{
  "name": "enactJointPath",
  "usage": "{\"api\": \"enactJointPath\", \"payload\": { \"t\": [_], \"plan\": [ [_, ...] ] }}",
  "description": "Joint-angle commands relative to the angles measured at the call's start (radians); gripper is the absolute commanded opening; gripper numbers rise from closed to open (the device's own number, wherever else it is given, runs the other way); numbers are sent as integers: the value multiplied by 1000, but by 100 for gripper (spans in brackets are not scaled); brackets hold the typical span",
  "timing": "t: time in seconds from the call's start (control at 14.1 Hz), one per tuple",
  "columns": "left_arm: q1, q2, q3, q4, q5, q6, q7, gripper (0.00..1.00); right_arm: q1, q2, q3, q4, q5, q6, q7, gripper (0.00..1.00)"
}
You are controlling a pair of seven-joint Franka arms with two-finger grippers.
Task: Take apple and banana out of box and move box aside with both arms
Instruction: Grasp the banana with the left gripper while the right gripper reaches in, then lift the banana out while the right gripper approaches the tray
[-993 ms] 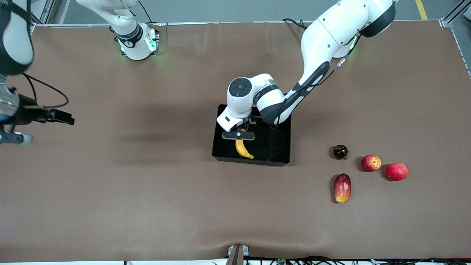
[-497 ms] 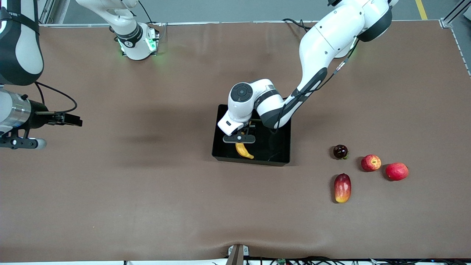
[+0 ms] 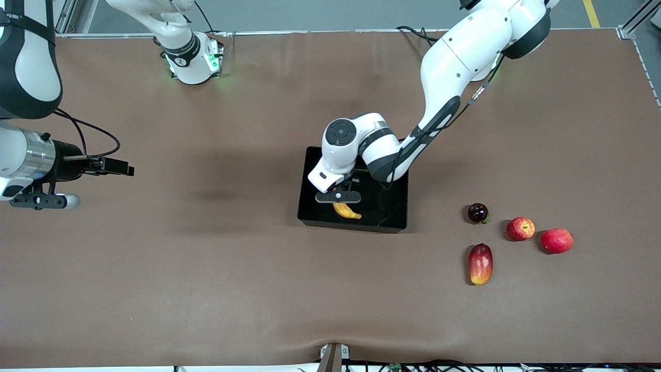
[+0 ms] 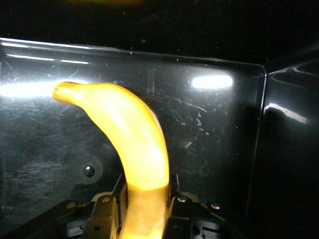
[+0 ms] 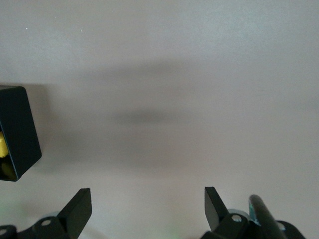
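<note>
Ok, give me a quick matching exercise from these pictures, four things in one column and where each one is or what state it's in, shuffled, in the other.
1. banana
2. left gripper
3. right gripper
4. dark round fruit

A. open over bare table
B. on the table beside the apples
C. held inside the black box
D. shut on a fruit

Pairs: 1-C, 2-D, 3-A, 4-B

High front camera facing robots, wrist cameras looking down, all sharing the box [image 3: 397, 206].
</note>
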Motion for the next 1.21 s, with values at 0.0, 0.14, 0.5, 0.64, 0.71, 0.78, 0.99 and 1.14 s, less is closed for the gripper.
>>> {"api": "enactJointPath", "payload": {
  "t": [0.0, 0.14, 0.5, 0.64, 0.71, 0.78, 0.99, 1.14],
  "plan": [
    [-15, -9, 13, 11, 34, 11, -35, 0, 11, 4, 0, 3, 34, -8, 27, 100],
    [-10, -30, 11, 14, 34, 0, -34, 0, 21, 4, -2, 3, 92, -10, 82, 100],
    [8, -104, 7, 18, 31, -73, -28, 0, 95, 4, -2, 0, 103, -8, 175, 100],
    [28, -139, 5, 18, 28, -116, -21, 0, 121, 9, -2, 0, 103, -8, 214, 100],
    [52, -159, 2, 18, 17, -135, 7, 0, 127, 10, 0, 0, 103, -7, 221, 100],
    [71, -183, -1, 18, 8, -142, 38, 0, 135, 13, 0, 0, 103, -4, 221, 100],
    [141, -271, -5, 15, -96, -150, 142, 0, 173, 38, -2, -3, 103, 10, 221, 100],
    [192, -314, -5, 17, -116, -217, 236, 0, 196, 44, -2, -3, 105, 29, 224, 100]
  ]
}}
